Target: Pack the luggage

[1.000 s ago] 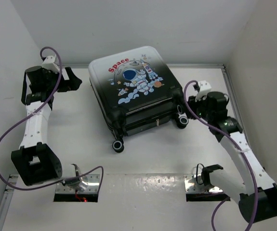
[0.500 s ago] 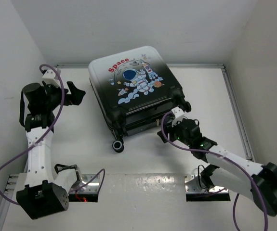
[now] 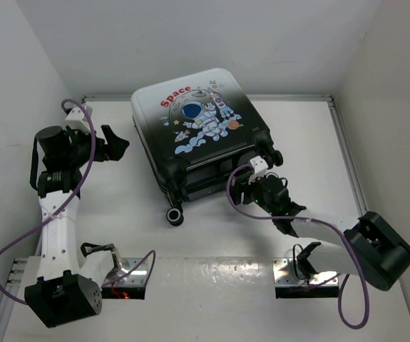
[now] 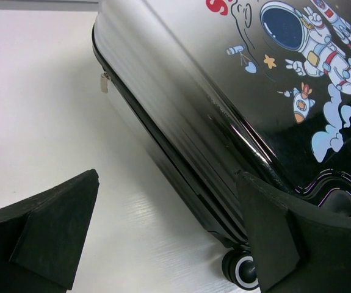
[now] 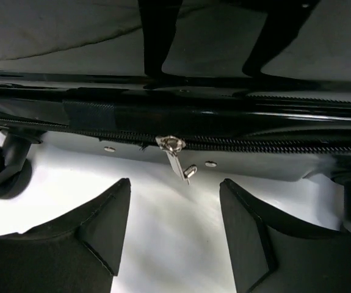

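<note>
the luggage lies flat and shut on the table, astronaut print up, sitting toward the far middle with its wheeled end facing the arms. one wheel pokes out at the near left corner.

the right gripper is down low at that wheeled edge. its fingers are apart with nothing between them, and the little metal zipper pull hangs just past the gap. the left gripper hovers off the case's left side, fingers spread wide and holding nothing.

handling-wise, the shell looks stiff, glossy and probably slick, so pinching the shell itself seems like a bad bet. it's also way too broad for either jaw. the pull tab looks like the sensible place to take hold, but it's tiny, thin and dangly, so it could swing or slip out of a sloppy pinch. tugging the zip may drag the whole case, since it doesn't look heavy and a smooth shell on a smooth table won't resist much. the left arm bracing the side might help.

as for room, the case's far corner sits near the back wall, so there's not much space behind it. there's open table on both sides of the case and a strip in front. the zip bends round the corners by the wheels, which looks like the awkward bit.
</note>
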Action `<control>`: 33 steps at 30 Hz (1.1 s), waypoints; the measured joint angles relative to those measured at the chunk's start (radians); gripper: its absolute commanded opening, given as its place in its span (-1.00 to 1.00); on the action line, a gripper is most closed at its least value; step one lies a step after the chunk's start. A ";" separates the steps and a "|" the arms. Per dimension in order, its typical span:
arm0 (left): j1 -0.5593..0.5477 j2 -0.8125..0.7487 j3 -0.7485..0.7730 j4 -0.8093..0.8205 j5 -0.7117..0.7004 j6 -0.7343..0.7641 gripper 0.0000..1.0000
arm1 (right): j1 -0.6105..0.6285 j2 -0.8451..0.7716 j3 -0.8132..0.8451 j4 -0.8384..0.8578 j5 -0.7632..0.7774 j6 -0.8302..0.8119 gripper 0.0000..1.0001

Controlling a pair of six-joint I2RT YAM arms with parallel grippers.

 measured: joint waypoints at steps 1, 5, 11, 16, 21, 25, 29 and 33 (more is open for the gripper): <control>0.000 0.002 0.000 0.000 -0.002 -0.002 0.99 | 0.000 0.018 0.001 0.017 -0.002 -0.001 0.20; 0.000 0.019 0.000 0.000 -0.005 -0.005 0.99 | -0.010 0.094 0.015 0.066 -0.007 -0.002 0.15; 0.000 0.037 0.001 -0.002 -0.004 -0.007 0.99 | -0.035 0.156 0.051 0.105 -0.024 0.000 -0.16; 0.000 0.037 0.001 -0.010 -0.001 -0.007 0.99 | -0.040 0.176 0.064 0.100 -0.047 -0.002 -0.38; 0.000 0.037 0.000 -0.019 -0.002 -0.007 0.99 | -0.040 0.188 0.072 0.109 -0.072 -0.008 -0.93; 0.000 0.037 0.001 -0.026 -0.002 -0.007 0.91 | -0.040 0.189 0.074 0.109 -0.078 -0.008 -1.00; 0.000 0.037 0.001 -0.035 -0.006 -0.008 0.88 | -0.050 0.164 0.073 0.079 -0.065 -0.027 -1.00; 0.000 0.042 0.008 -0.070 -0.019 -0.007 0.66 | -0.093 0.104 0.069 0.012 -0.042 -0.048 -1.00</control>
